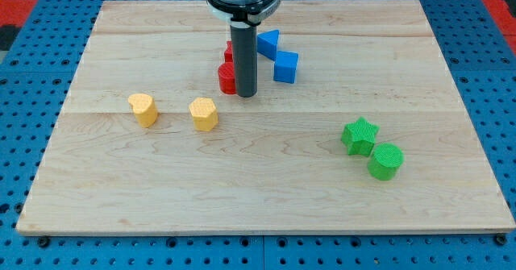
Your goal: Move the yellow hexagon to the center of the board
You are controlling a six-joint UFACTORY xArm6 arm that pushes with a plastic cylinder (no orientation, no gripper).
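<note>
Right now my tip (245,93) sits on the desk (266,197) in the upper middle of the view, and the yellow hexagon (204,114) lies just below it and toward the view's left, near but apart from it, with bare wood between the two. I have no fingers at all, only a straight dark rod, so nothing is held. A second yellow block (143,109), rounder with a notched top and perhaps heart-shaped, stands further toward the view's left, on about the same line as the hexagon and apart from it. Touching or almost touching the left side of the rod is a red cylinder (227,79), and another red block (228,54) peeks out above it, mostly hidden, so its shape cannot be told. On the rod's right are a blue cube (285,67) and, above it, a blue triangular block (268,43), both close to the rod. Well apart, toward the view's lower right, a green star (359,135) stands just beside a green cylinder (385,160), the two touching or nearly so.
</note>
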